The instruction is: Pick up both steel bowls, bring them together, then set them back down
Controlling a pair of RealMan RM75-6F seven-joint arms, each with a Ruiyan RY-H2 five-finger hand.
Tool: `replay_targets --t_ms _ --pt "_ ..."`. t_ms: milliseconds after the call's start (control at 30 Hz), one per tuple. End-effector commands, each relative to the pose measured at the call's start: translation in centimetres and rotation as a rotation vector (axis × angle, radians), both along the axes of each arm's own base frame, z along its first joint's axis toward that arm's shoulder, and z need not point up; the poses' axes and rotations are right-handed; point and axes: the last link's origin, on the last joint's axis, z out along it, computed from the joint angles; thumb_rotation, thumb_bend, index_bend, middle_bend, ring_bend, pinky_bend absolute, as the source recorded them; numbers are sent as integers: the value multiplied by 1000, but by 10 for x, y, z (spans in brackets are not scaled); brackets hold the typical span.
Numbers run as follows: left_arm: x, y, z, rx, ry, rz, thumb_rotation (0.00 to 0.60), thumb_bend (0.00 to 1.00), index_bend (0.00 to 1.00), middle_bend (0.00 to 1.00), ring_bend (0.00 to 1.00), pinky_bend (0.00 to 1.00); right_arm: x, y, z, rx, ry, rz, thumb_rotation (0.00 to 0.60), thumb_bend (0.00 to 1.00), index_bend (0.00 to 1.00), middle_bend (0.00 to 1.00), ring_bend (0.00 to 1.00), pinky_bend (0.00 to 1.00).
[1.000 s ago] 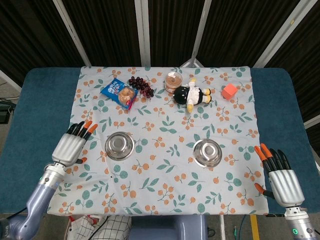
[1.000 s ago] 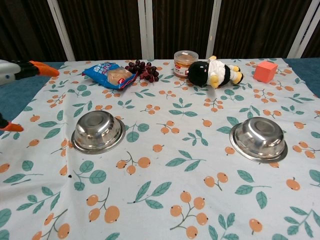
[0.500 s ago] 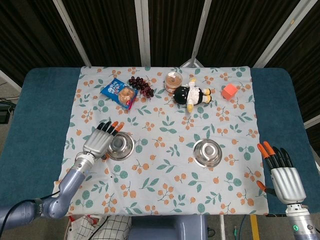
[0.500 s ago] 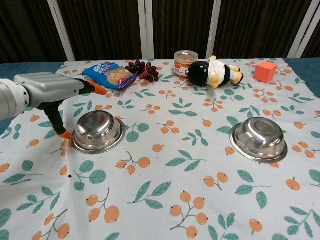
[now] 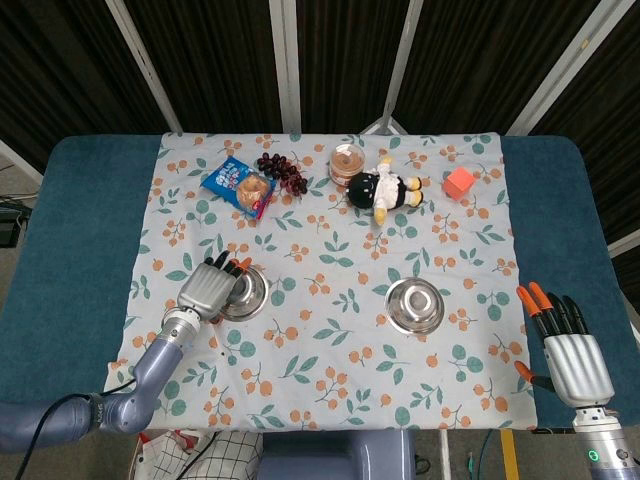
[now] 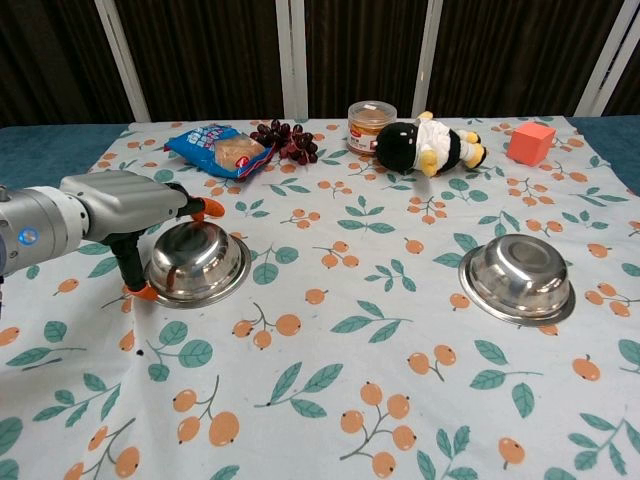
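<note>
Two steel bowls sit upside down on the floral cloth that covers the blue worktop, well apart from each other.

We start at the left. The left hand lies over the outer rim of the left bowl. In the chest view the thumb reaches down to the cloth at the bowl's near-left edge, and the orange-tipped fingers extend over its far rim. We cannot tell whether the hand actually grips the bowl; the bowl rests on the cloth.

Along the far edge we see, in order, a blue snack packet, a bunch of dark grapes, a round lidded jar, a black-and-white plush toy lying on its side, and an orange cube.

The right bowl stands alone on the cloth, untouched.

The right hand appears only in the head view, at the right edge of the cloth, well apart from the right bowl. Its fingers are extended and spread, and it holds nothing.
</note>
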Motion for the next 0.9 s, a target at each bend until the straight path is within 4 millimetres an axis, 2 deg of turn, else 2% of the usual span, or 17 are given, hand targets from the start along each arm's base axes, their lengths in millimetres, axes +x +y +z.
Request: replay_targets --t_ms 33,167,333,433,567,700,900 --pt "0 1 -3 3 13 1 600 159 117 212 115 310 0 0 0 4 -3 0 600 228 0 0 0 0" --pt "1 1 -6 -2 21 3 600 166 190 287 178 373 1 0 1 7 -6 0 600 229 0 0 0 0" --pt "-2 2 -9 -10 32 22 600 166 204 289 188 379 1 -1 1 8 -10 0 600 228 0 0 0 0" --pt "-2 2 -10 -13 38 32 600 164 187 226 175 382 1 -1 2 10 -12 0 600 228 0 0 0 0" --pt "3 3 -8 1 20 14 600 134 104 121 115 374 1 -1 1 9 -13 1 600 228 0 0 0 0" --pt "6 1 -3 7 -5 -5 600 114 48 97 99 367 1 -2 1 8 -13 -3 600 229 0 0 0 0" --pt "9 -4 1 10 -25 -29 600 112 41 97 90 364 1 -2 1 11 -14 -3 600 228 0 0 0 0"
